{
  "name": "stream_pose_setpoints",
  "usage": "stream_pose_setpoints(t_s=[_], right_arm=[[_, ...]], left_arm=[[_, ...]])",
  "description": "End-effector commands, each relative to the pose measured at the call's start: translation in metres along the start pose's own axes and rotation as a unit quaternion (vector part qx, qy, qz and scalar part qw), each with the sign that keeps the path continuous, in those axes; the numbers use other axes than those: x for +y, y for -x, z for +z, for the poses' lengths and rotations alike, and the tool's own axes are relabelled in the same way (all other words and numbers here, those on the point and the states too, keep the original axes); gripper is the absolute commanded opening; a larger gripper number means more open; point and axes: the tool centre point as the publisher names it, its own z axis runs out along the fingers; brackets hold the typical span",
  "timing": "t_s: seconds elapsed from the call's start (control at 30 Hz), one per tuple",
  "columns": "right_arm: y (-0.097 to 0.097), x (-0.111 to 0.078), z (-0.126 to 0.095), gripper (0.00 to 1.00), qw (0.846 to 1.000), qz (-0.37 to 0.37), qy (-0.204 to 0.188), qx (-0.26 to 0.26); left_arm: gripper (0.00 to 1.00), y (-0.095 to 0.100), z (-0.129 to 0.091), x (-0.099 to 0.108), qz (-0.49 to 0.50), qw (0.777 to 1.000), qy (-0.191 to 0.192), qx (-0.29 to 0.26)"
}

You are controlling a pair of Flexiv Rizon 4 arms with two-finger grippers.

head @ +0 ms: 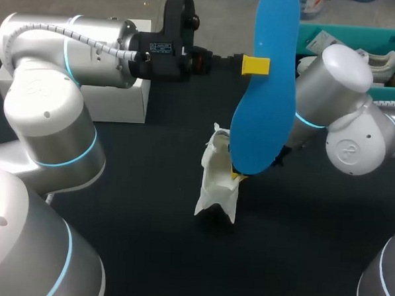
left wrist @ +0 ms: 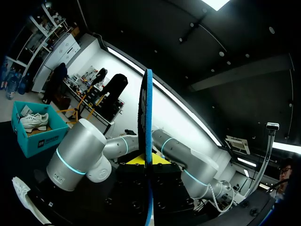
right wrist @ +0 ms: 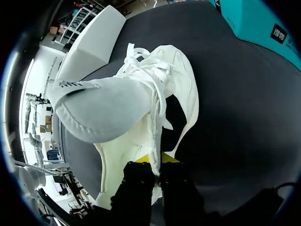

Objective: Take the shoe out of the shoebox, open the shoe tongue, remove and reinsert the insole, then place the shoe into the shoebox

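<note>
Left arm (head: 77, 49) level | left pincer (head: 255, 65) clamps blue insole (head: 265, 112) upright | right arm (head: 346, 96) bent low | right pincer (head: 239, 175) pinches white shoe (head: 215, 182) rim

Robot lab, bench test setup. What shows it: my left arm (head: 47, 113) and my right arm (head: 347, 139), both grey metal with lit blue rings at the joints, and a ribbed cable (head: 77, 39) running bare along the left one. Both come in over a counter (head: 152, 252) with a plain matte black top. On it are a teal shoebox (head: 389, 35) and a white box (head: 117, 103), set-out props.
</note>
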Motion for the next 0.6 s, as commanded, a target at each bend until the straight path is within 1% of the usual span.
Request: stream_pose_setpoints(t_s=[0.03, 0.17, 0.33, 0.37, 0.4, 0.43, 0.53, 0.6], right_arm=[[0.002, 0.000, 0.002, 0.00, 1.000, 0.002, -0.001, -0.001], [0.008, -0.001, 0.009, 0.00, 1.000, 0.006, -0.005, 0.004], [0.012, -0.002, 0.010, 0.00, 1.000, 0.003, -0.011, 0.008], [0.012, -0.002, 0.008, 0.03, 1.000, 0.003, -0.010, 0.008], [0.011, -0.003, 0.007, 0.45, 1.000, 0.002, -0.013, 0.007], [0.011, -0.003, 0.005, 1.00, 1.000, -0.001, -0.013, 0.008], [0.011, -0.004, -0.007, 1.00, 1.000, -0.002, -0.009, 0.001], [0.011, -0.004, -0.016, 1.00, 1.000, -0.008, -0.002, 0.010]], left_arm=[[0.00, 0.001, 0.001, 0.000, 0.000, 1.000, -0.001, 0.000], [0.00, 0.001, 0.001, 0.000, 0.000, 1.000, -0.001, 0.000], [0.00, 0.001, 0.001, 0.000, 0.000, 1.000, -0.001, 0.000], [0.00, 0.001, 0.001, 0.000, 0.000, 1.000, -0.001, 0.000], [0.00, 0.001, 0.001, 0.000, 0.000, 1.000, -0.001, 0.000], [0.00, 0.001, 0.001, 0.000, 0.000, 1.000, -0.001, 0.000], [0.00, 0.001, 0.001, 0.000, 0.000, 1.000, -0.001, 0.000], [0.00, 0.001, 0.001, 0.000, 0.000, 1.000, -0.001, 0.000]])
